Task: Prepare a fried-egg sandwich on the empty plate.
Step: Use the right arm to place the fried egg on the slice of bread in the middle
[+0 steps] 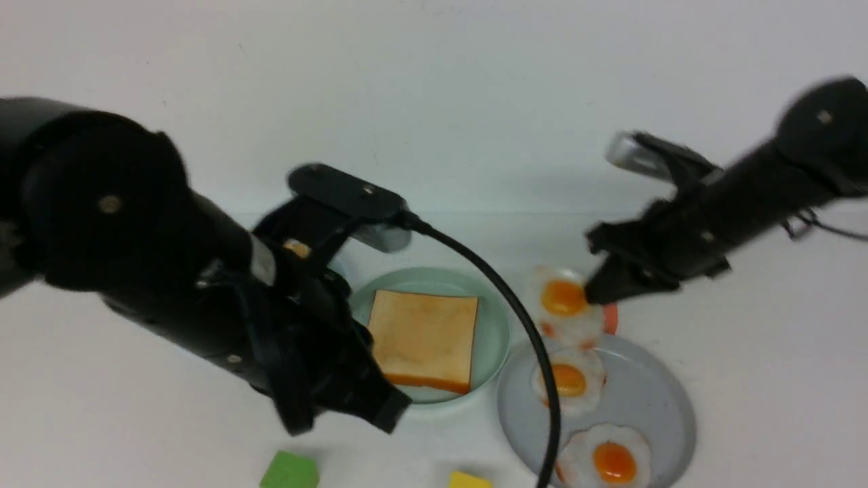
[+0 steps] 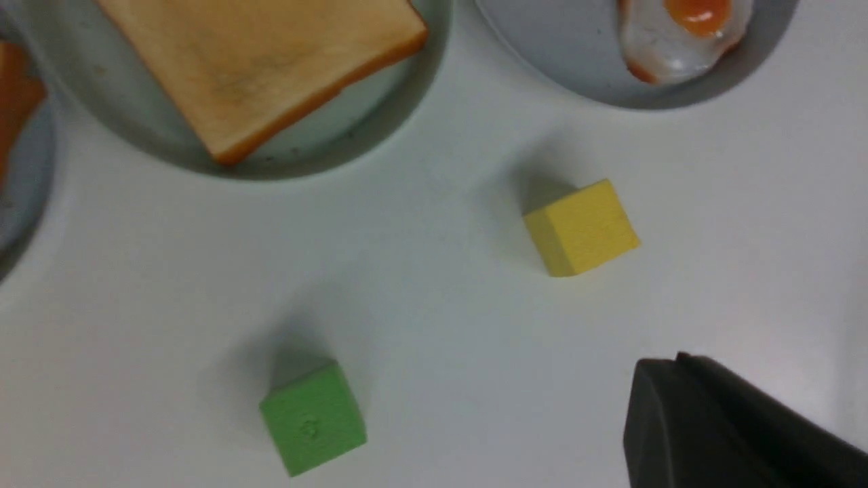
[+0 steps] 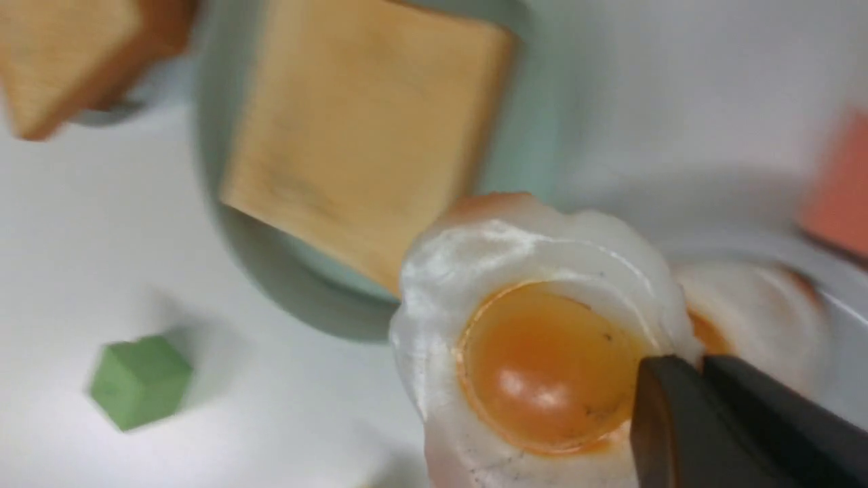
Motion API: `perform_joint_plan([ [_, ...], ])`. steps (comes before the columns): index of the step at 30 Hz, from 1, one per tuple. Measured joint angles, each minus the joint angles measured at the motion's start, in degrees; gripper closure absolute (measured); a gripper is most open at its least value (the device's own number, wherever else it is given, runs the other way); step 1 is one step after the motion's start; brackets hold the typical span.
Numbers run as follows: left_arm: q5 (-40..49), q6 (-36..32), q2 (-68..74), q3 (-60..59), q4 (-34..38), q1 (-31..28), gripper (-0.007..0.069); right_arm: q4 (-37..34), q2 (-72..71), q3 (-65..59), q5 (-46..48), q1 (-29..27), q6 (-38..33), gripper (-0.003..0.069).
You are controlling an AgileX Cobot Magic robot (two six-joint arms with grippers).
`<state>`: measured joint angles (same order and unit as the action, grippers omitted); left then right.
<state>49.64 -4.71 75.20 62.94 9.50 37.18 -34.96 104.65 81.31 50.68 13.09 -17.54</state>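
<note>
The mint-green plate (image 1: 494,318) lay at the middle of the white table (image 1: 746,379). It held a single square toast slice (image 1: 424,339), flat, with its darker orange crust turned toward the robot. No egg lay on the slice and there was no second slice, so the sandwich was not yet built.

To the right of that plate and a little farther back, the right gripper (image 1: 595,293) was clamped on the rim of a fried egg (image 1: 566,301). In the right wrist view its dark fingers (image 3: 678,420) pinched the white just beside the orange yolk. The egg seemed raised off the table.

A grey plate (image 1: 651,393) sat right of the mint-green plate and nearer the robot, the two rims just beside each other. On it lay a second fried egg (image 1: 569,381) and a third fried egg (image 1: 610,461). An orange-red block (image 1: 610,317) showed behind the gripped egg, right of the mint-green plate.

The left gripper (image 2: 671,379) hung at the mint-green plate's left near edge, its jaws closed together and holding nothing. Between that plate and the robot stood a green cube (image 1: 290,471) to the left and a yellow cube (image 1: 469,481) to the right, well apart. More toast (image 3: 68,54) lay on another plate (image 2: 27,163) just beside the mint-green one.
</note>
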Motion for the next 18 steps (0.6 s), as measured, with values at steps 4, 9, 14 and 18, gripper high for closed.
perform_joint_plan([
  [4,0.0,4.7,-5.3,-3.1,-5.2,0.0,0.0621,0.9,4.9,10.2,0.8,6.6,3.7,0.0615],
  [9,-0.3,10.0,-11.2,-9.2,-9.9,0.0,0.0622,0.3,14.1,20.9,1.7,9.8,5.6,0.0615],
  [14,-1.0,13.9,-15.9,-13.6,-13.2,0.0,0.0622,0.4,22.4,26.8,1.3,10.4,7.0,0.0615],
  [18,-1.0,15.3,-16.9,-14.4,-13.7,0.0,0.0622,0.5,27.1,27.1,0.9,10.4,8.8,0.0608],
])
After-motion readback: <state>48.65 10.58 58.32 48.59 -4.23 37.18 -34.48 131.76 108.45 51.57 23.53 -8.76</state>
